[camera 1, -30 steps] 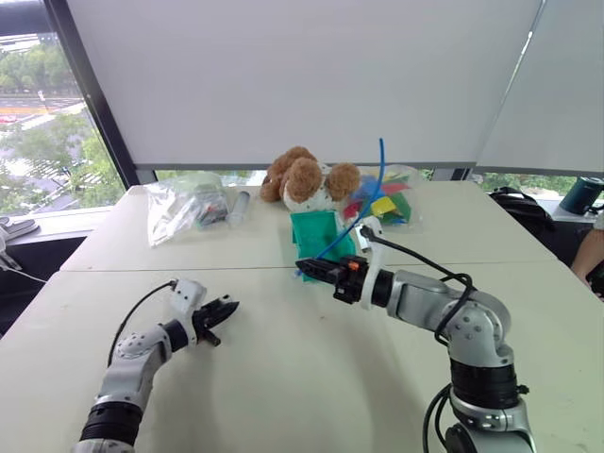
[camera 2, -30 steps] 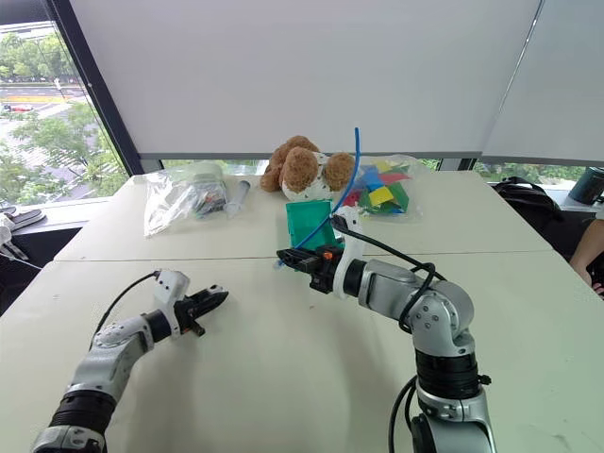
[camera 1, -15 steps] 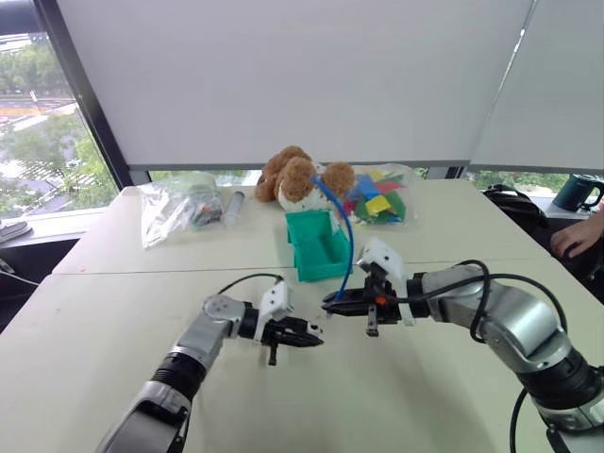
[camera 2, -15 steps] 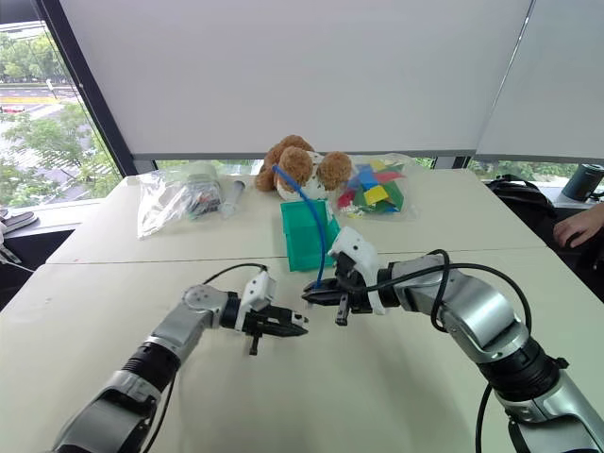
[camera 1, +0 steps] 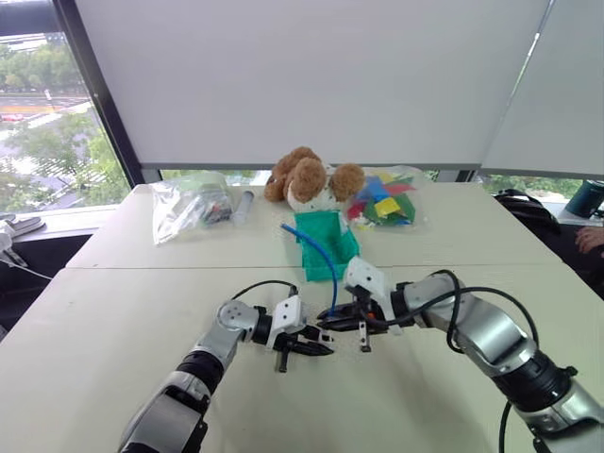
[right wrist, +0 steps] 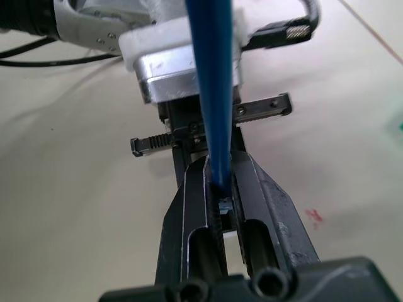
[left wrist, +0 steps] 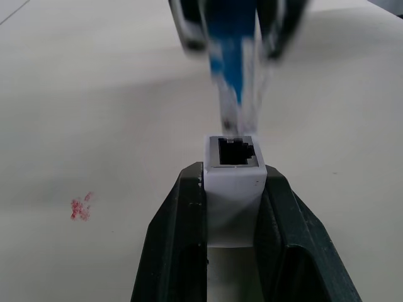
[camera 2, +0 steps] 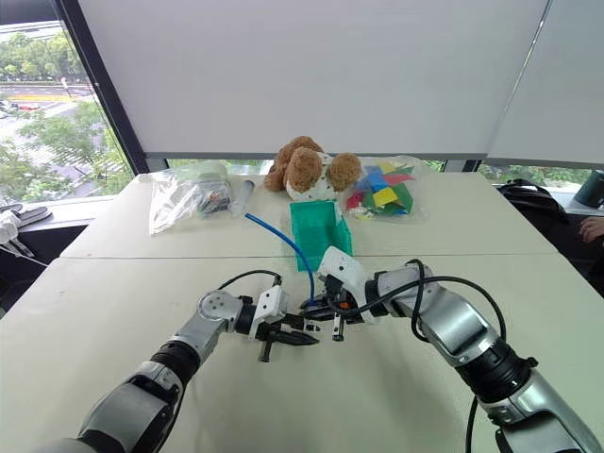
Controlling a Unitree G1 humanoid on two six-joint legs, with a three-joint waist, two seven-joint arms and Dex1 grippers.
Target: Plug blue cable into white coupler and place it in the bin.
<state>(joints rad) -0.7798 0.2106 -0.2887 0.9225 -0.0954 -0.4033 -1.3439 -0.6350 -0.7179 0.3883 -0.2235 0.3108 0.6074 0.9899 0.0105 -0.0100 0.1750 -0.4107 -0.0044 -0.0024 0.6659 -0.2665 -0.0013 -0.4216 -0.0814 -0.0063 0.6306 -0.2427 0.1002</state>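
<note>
The white coupler point(left wrist: 232, 179) is a small block with its open socket facing away, and my left gripper point(camera 1: 314, 349) is shut on it low over the table's middle. My right gripper point(camera 1: 330, 328) faces it tip to tip, shut on the blue cable point(camera 1: 322, 255) near its plug. In the left wrist view the plug end point(left wrist: 232, 94) hangs blurred just in front of the socket; whether they touch I cannot tell. The cable's free end arcs up and to the left, crossing in front of the teal bin point(camera 1: 310, 266), which stands just behind both grippers.
A brown teddy bear point(camera 1: 307, 179) sits behind the bin. A clear bag of colourful pieces point(camera 1: 387, 203) lies to its right, another clear bag point(camera 1: 189, 203) and a grey tube point(camera 1: 241, 205) to its left. A person's hand point(camera 1: 595, 236) shows at the right edge.
My left gripper swung right to the table's middle. My right gripper came down and back from the bin to meet it. The cable's free end swung from upright to leaning left.
</note>
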